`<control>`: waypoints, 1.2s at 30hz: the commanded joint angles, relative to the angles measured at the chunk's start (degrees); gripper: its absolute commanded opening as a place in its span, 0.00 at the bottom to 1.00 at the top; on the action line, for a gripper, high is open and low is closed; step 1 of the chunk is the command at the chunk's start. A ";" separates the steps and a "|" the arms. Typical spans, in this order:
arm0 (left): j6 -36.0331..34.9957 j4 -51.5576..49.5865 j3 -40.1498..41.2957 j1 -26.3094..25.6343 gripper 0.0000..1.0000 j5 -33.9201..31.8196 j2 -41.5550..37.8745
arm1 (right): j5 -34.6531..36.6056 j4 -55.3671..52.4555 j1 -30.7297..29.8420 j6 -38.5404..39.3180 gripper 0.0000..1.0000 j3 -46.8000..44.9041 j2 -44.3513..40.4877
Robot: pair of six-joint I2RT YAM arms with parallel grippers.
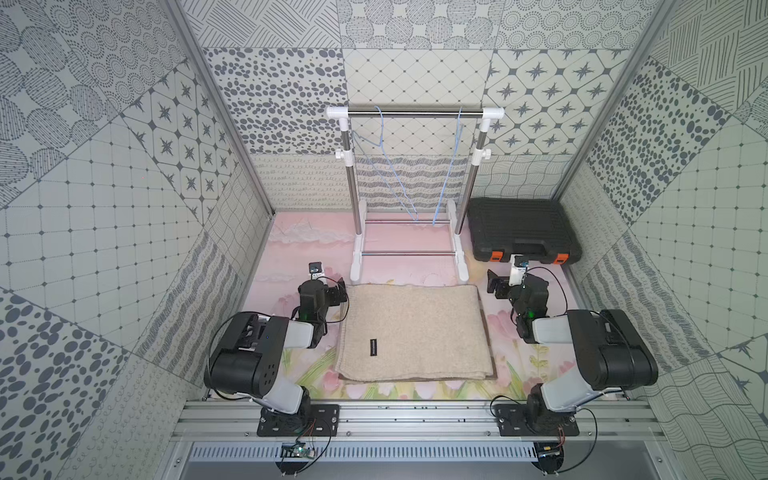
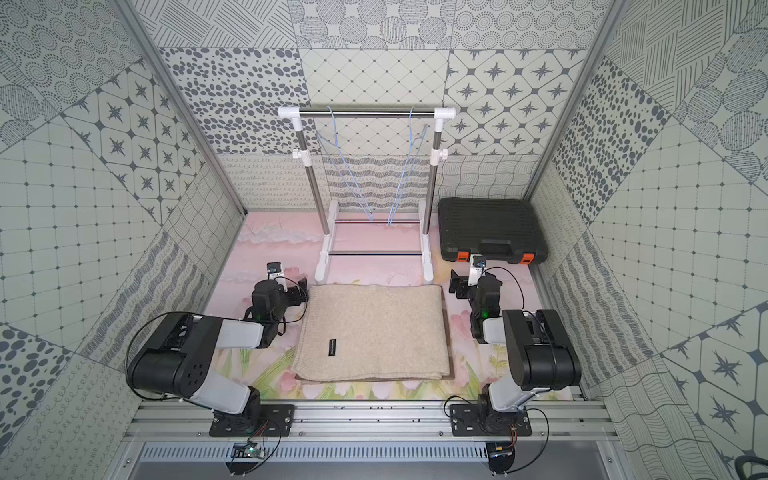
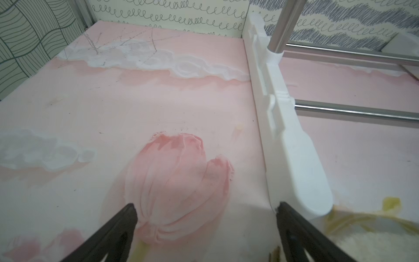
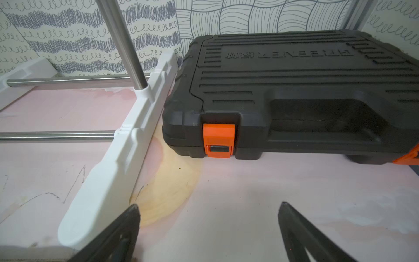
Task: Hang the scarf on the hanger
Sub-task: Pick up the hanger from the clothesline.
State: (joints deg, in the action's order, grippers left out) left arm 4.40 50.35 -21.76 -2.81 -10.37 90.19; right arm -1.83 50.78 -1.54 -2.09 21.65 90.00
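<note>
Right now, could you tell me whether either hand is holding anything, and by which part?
Nothing is held: the left hand and the right hand are both open and empty, and the scarf lies flat on the mat.

Left lane: I have bare mat (image 3: 90, 108) between the side wall (image 3: 27, 45) and the rack's left foot (image 3: 292, 154). The left gripper (image 3: 205, 207), jaws wide, has one fingertip just beside that foot.
Right lane: open mat lies ahead of the right gripper (image 4: 209, 207), jaws wide. The right foot (image 4: 106, 181) and the black case (image 4: 294, 90), just beside each other, narrow it.
Under the top bar (image 1: 415, 112): two blue hangers (image 1: 449, 168) occupy the span. I read a free gap between them.
Base: two low crossbars (image 1: 409, 252) block floor-level passage.
</note>
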 commanded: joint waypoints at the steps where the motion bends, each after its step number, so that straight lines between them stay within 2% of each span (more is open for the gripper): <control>1: 0.17 2.48 -0.10 -0.36 0.99 -0.99 0.44 | 0.77 1.60 -0.26 0.71 0.97 0.86 0.21; 19: 0.09 2.65 -0.08 -0.30 0.99 -0.98 0.42 | 0.73 1.60 -0.22 0.68 0.97 0.92 0.26; 22: 0.16 2.76 -0.08 -0.36 0.99 -0.97 0.39 | 1.69 0.67 -0.24 0.31 0.97 1.25 0.16; 25: 0.69 0.99 0.68 -0.66 0.99 -2.75 -3.35 | 8.35 3.47 -0.19 -1.94 0.97 -1.71 -3.67; 27: -0.64 -1.37 1.19 -2.03 0.99 -5.34 -8.37 | 9.35 -3.28 -0.09 -2.55 0.97 -2.00 -11.48; 31: 0.40 -14.94 -2.11 -3.16 0.99 -6.34 -21.40 | 6.68 -28.68 -0.95 -6.34 0.97 7.79 -26.84; 33: 2.37 -22.72 -6.43 -3.30 0.99 -5.43 -25.52 | 8.19 -39.98 -2.34 -10.98 0.97 14.83 -30.56; 34: 3.45 -29.17 -9.74 -3.54 0.99 -5.02 -26.75 | 6.20 -46.61 -2.42 -14.80 0.97 19.59 -31.51; 36: 4.65 -35.92 -14.86 -4.45 0.99 -3.85 -28.70 | -1.21 -57.82 -2.46 -19.09 0.97 30.27 -30.73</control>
State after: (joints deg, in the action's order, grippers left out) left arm 5.54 35.38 -28.18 -6.04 -13.98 67.70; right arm 2.70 11.86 -3.51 -12.95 41.95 59.94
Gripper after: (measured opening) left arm 0.987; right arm 0.968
